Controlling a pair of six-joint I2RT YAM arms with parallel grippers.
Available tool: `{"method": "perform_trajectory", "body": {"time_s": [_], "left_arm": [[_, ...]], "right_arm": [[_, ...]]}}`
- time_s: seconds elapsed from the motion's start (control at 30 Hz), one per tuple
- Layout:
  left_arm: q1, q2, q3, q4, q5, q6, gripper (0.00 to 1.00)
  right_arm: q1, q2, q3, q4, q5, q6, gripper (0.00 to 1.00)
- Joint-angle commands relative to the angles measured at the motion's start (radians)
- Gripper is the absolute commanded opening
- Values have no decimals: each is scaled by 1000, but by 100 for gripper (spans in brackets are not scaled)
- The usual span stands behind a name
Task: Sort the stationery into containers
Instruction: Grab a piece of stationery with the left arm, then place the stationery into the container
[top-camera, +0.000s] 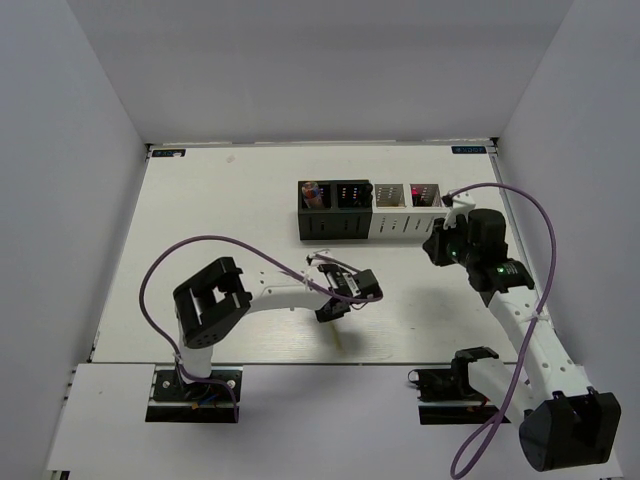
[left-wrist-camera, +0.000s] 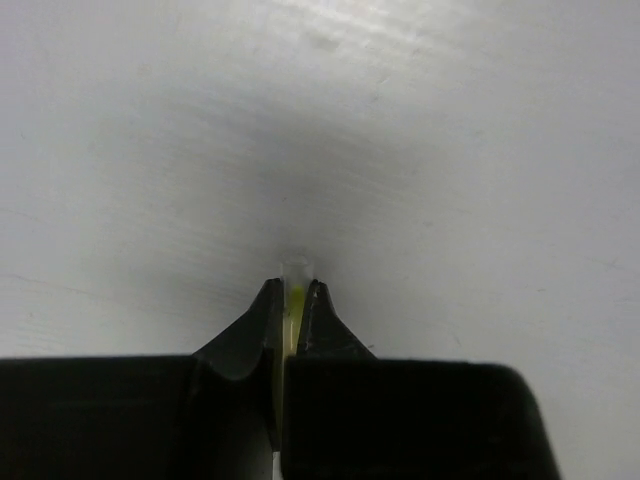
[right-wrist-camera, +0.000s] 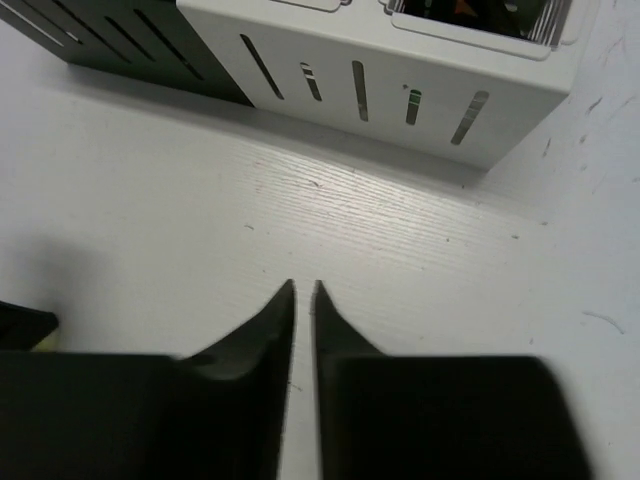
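So the left gripper (left-wrist-camera: 293, 288) is clamped tight on a thin pale yellow stick (left-wrist-camera: 297, 306), low over the table (top-camera: 200, 210) near the middle. The right gripper (right-wrist-camera: 303, 292) is all but closed and holds nothing. It sits just on the near side of the bins (right-wrist-camera: 400, 85) at the far right. The blue stickers (top-camera: 470, 149) are too small to read.

You have four square bins standing upright in a row at the far side of the counter (top-camera: 200, 200), touching side to side. There are two black bins (top-camera: 335, 210) on the left and two white bins (top-camera: 408, 212) on the right, all with slotted walls. Coloured items show in their open tops, too small to name. A thin, pale yellowish stick (left-wrist-camera: 295, 305) is pinched in the left claw (left-wrist-camera: 293, 290), angled down toward the counter, well apart from the bins.
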Motion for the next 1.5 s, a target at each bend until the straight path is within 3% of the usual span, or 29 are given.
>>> {"method": "perform_trajectory", "body": {"time_s": [0.0,0.03,0.13,0.17,0.23,0.33,0.37,0.4,0.43,0.47,0.57,0.67,0.87,1.47], "left_arm": [[14,-73,104,7,-193,88,1],[16,-82,134,1,-205,143,1],[31,-97,278,41,-272,434,1],[45,-97,328,76,-280,640,1],[62,-100,359,209,-288,732,1],[76,-100,363,413,-305,987,1],[80,-97,358,595,-305,1096,1],[92,-79,349,663,-318,1146,1],[97,-68,352,725,-314,1292,1],[103,-41,355,917,-314,1338,1],[119,54,411,1144,-280,1539,1],[132,174,638,1129,-224,1587,1],[177,337,833,1138,-165,1590,1],[289,398,717,1028,-87,1266,1]], "right_arm": [[-13,-20,-14,2,-27,-72,5],[-15,-20,-12,-1,-30,-95,0],[-26,-13,-5,-20,-25,-104,0],[-32,-12,-5,-18,-31,-102,0],[-40,-12,-8,-23,-38,-95,0],[-50,-9,-11,-17,-54,-87,0],[-52,-7,-11,-15,-62,-87,0],[-59,-7,-12,-14,-62,-84,0],[-61,-4,-11,-9,-64,-84,0],[-61,-7,-17,-9,-73,-84,0],[-72,-4,-22,-6,-87,-81,0],[-78,3,-28,-1,-103,-81,0],[-92,17,-32,5,-114,-79,0],[-145,5,-34,3,-143,-69,0]]}}
